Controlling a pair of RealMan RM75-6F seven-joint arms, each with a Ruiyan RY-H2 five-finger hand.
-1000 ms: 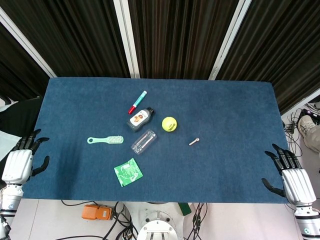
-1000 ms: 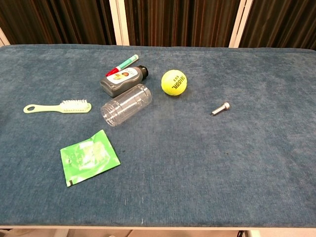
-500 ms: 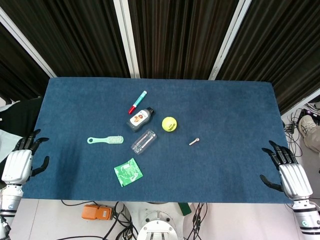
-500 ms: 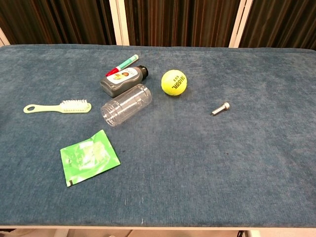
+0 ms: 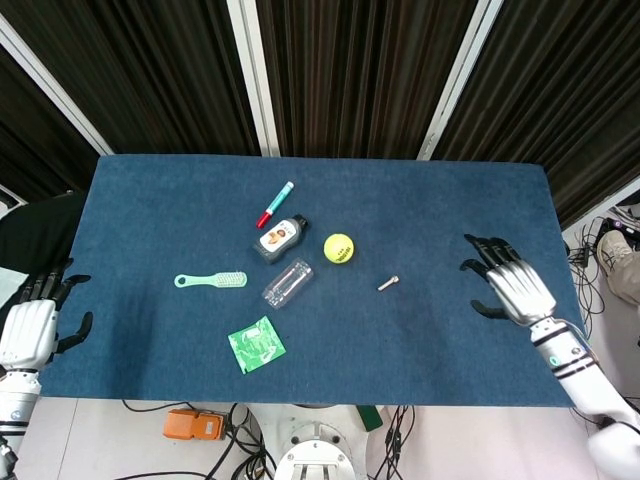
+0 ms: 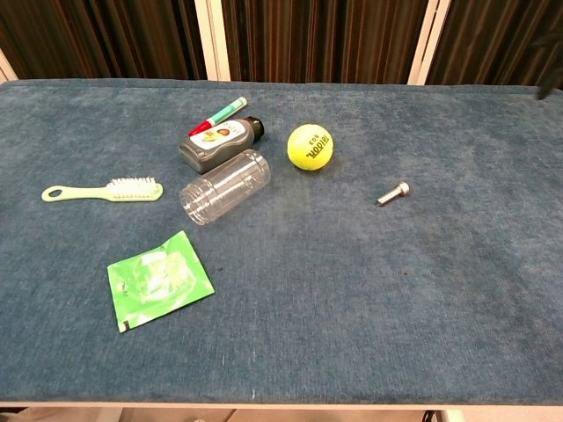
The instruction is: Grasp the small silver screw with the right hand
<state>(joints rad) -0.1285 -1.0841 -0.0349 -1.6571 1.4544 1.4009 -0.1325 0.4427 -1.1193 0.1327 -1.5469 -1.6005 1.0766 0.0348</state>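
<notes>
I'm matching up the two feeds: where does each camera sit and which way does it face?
Head view: high above the near edge, looking steeply down on the blue table; left hand and right hand show.
Chest view: low at the near edge, looking across the table toward the curtains; only a dark sliver at the right edge, perhaps a fingertip.
Both show the screw, tennis ball and brush.

Robot lab: blue-clothed test table (image 5: pixel 150 190), dark slatted backdrop (image 5: pixel 350 70), floor cables (image 5: pixel 590 240).

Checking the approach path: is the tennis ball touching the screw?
No, the tennis ball sits apart from the screw, with bare cloth between them.
</notes>
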